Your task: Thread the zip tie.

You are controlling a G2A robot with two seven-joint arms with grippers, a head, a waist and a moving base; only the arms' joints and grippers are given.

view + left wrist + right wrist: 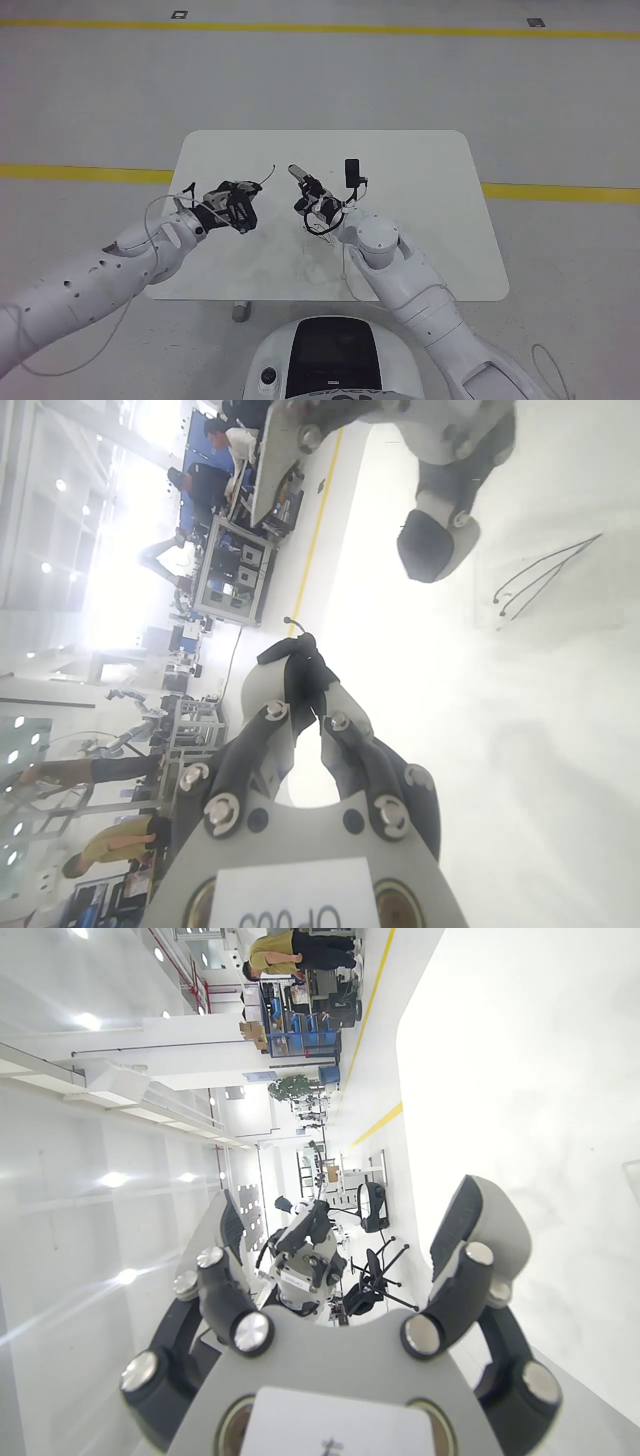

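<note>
You have a white tabletop (450,200) with rounded corners in front of you, standing on a pale grey floor (100,90). Two yellow lines cross that floor. One (300,27) runs well beyond the tabletop, and the other (70,173) passes beneath it. A small dark square (179,15) lies beside the far line, and a second dark marker (536,21) lies farther along it. In the room behind, your right wrist view shows a blue storage rack (300,1035), a potted plant (292,1087) and a black office chair (370,1273).

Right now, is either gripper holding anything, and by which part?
The left gripper pinches the zip tie near one end; a long, curved length with a small knob pokes out past the grip. The right gripper is open, holding nothing.
</note>
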